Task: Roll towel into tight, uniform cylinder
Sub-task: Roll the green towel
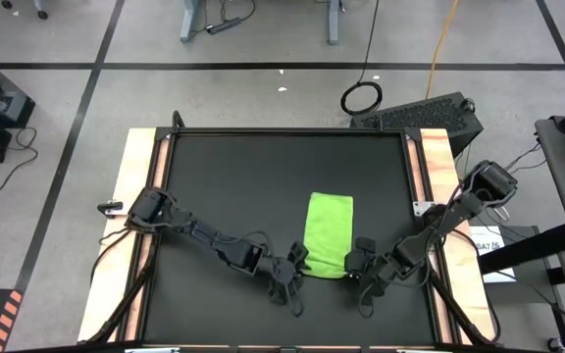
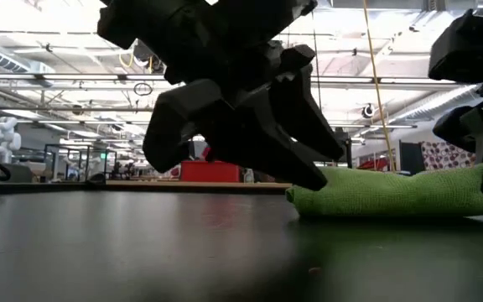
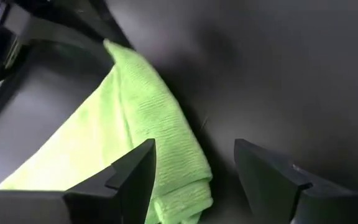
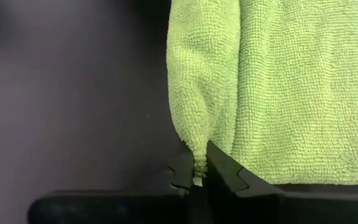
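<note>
The lime-green towel [image 1: 328, 235] lies as a folded strip on the black table [image 1: 224, 186], its long way running from near to far. It also shows in the low view [image 2: 392, 195]. My left gripper [image 3: 194, 180] is open at the towel's near left corner [image 3: 182, 196], low over the table; that corner lies between its fingers. It also shows in the high view [image 1: 287, 282]. My right gripper [image 4: 196, 171] is shut on the towel's near right corner, low at the table, and also shows in the high view [image 1: 361, 277]. My left gripper has one finger [image 3: 129, 177] in front of the towel's near left corner; I cannot tell whether it touches. My right gripper pinches the towel's near right corner [image 4: 197, 160] between its two fingertips, coming from the table's right side. The corner is bunched into a narrow point. The towel's near edge is folded over into a thick roll; the rest lies flat on the table.
Wooden rails run along the table's left side [image 1: 135, 196] and right side [image 1: 437, 176]. A white paper [image 1: 487, 245] lies beyond the right rail. Bare black table [image 1: 233, 176] lies left of and beyond the towel.
</note>
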{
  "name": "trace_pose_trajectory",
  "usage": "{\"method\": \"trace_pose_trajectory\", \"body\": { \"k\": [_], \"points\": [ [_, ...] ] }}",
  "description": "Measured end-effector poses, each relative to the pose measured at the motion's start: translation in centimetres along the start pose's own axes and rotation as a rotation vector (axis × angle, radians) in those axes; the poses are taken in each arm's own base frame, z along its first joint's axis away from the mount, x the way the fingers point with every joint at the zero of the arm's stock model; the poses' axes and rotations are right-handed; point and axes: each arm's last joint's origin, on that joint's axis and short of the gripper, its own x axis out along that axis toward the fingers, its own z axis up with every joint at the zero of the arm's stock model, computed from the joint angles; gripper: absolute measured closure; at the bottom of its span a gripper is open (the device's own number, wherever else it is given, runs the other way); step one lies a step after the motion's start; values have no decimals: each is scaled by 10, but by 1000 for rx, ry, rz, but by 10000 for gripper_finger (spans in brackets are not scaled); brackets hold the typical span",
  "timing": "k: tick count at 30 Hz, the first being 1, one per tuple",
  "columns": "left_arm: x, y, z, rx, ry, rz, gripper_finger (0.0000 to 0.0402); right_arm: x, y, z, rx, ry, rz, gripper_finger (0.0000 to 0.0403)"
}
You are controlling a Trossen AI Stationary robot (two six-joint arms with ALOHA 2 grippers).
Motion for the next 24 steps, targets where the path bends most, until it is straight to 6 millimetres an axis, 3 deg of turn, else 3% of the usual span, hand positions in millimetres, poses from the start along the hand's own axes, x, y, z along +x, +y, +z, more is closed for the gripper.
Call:
{"method": "trace_pose_trajectory", "body": {
  "k": [7, 13, 17, 24],
  "points": [
    [3, 3, -15, -32, 23, 9, 179, 0, -6, 9, 19, 21, 38, 390],
    [14, 0, -27, -78, -27, -158, 179, 1, -9, 12, 35, 26, 42, 390],
    [23, -5, -32, -75, 9, -121, 179, 2, -10, 13, 42, 27, 45, 390],
    [27, 6, -37, -179, -5, -75, 180, 2, -8, 17, 47, 29, 108, 390]
  ]
}}
